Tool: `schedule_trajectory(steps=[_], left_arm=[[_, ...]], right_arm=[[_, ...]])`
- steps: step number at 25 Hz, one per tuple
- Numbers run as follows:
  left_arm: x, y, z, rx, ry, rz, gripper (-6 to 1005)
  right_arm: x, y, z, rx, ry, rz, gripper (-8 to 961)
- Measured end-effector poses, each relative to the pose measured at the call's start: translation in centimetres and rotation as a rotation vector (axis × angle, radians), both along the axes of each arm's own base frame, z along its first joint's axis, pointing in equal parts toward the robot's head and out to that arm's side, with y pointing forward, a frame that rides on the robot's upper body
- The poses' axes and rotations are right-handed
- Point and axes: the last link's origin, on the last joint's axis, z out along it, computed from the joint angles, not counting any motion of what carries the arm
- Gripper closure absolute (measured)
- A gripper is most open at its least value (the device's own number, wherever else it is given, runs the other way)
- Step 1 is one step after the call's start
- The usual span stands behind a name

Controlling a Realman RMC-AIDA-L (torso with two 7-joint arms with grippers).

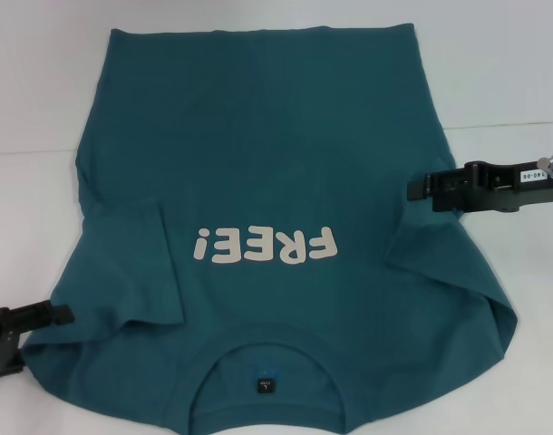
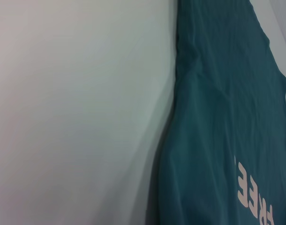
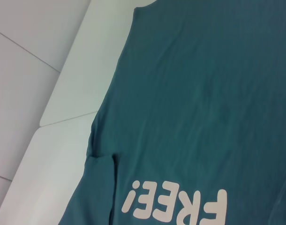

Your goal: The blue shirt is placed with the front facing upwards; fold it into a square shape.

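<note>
The blue shirt [image 1: 276,145] lies flat and front up on the white table [image 1: 41,91], collar [image 1: 267,361] nearest me and hem at the far side. The off-white "FREE!" print [image 1: 266,245] reads upside down to me. Both sleeves [image 1: 122,272] lie folded inward over the body. My left gripper [image 1: 57,315] sits at the shirt's near left edge by the shoulder. My right gripper [image 1: 418,188] hovers at the shirt's right edge above the folded right sleeve [image 1: 440,258]. The shirt also shows in the left wrist view [image 2: 218,93] and the right wrist view [image 3: 204,93].
A small dark label [image 1: 266,384] sits inside the collar. Bare white table shows to the left of the shirt [image 2: 77,103] and at the far right [image 1: 512,82]. The table's edge and a pale floor [image 3: 26,37] show in the right wrist view.
</note>
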Motion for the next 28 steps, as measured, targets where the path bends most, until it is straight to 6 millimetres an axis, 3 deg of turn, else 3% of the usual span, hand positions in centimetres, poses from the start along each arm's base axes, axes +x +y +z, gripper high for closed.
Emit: schedule_trajectory(steps=[9, 15, 20, 25, 28], left_arm=[[-0.19, 0.04, -0.01, 0.003, 0.008, 0.007, 278], [-0.33, -0.01, -0.02, 0.003, 0.012, 0.013, 485], [-0.36, -0.03, -0.05, 0.002, 0.014, 0.011, 754], [-0.14, -0.1, -0.02, -0.01, 0.007, -0.014, 957], [0.23, -0.23, 0.28, -0.014, -0.026, -0.05, 996]], right_arm=[[0.03, 0.0, 0.01, 0.0, -0.002, 0.0, 294], [0.03, 0.01, 0.01, 0.0, -0.002, 0.0, 294], [0.03, 0.0, 0.0, 0.0, -0.001, 0.0, 294], [0.09, -0.05, -0.03, -0.001, -0.001, -0.002, 294], [0.17, -0.1, -0.03, -0.002, -0.002, -0.004, 294]])
